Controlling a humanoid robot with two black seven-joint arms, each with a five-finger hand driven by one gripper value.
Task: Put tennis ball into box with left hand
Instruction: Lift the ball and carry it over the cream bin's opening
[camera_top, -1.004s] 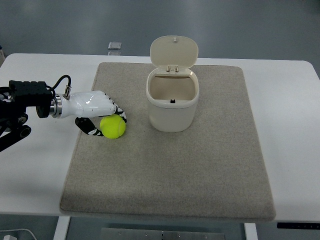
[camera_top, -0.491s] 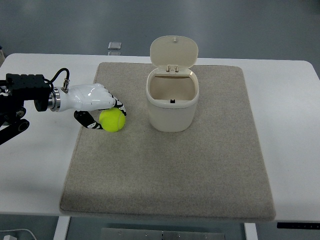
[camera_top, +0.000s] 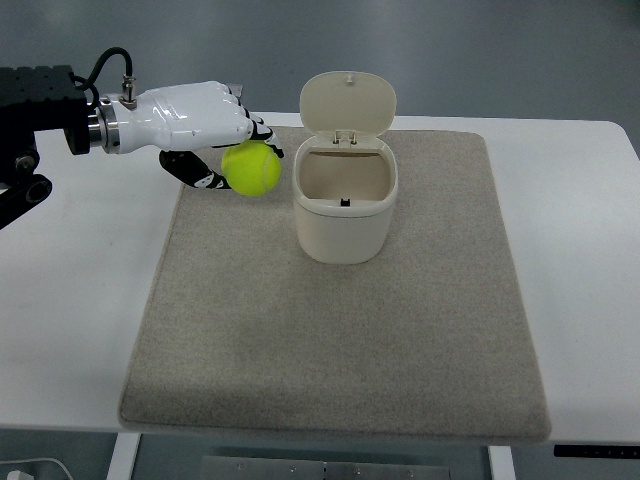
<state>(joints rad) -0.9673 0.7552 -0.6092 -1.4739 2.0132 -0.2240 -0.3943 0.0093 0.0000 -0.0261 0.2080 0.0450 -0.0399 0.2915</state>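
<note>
A yellow-green tennis ball (camera_top: 251, 168) is held up off the mat in my left hand (camera_top: 222, 150), whose white fingers and black-tipped thumb are shut on it. The hand comes in from the upper left on a black forearm. The ball hangs just left of the cream box (camera_top: 345, 208), close to its rim. The box stands upright on the grey mat (camera_top: 340, 340) with its hinged lid (camera_top: 348, 103) tipped open toward the back, and its inside looks empty. My right arm does not show.
The mat covers most of a white table (camera_top: 70, 330). A small grey object (camera_top: 230, 92) lies beyond the table's far edge, partly hidden behind my hand.
My left hand has lifted the ball off the mat and carried it up and to the right, toward the box. The box has not moved.
</note>
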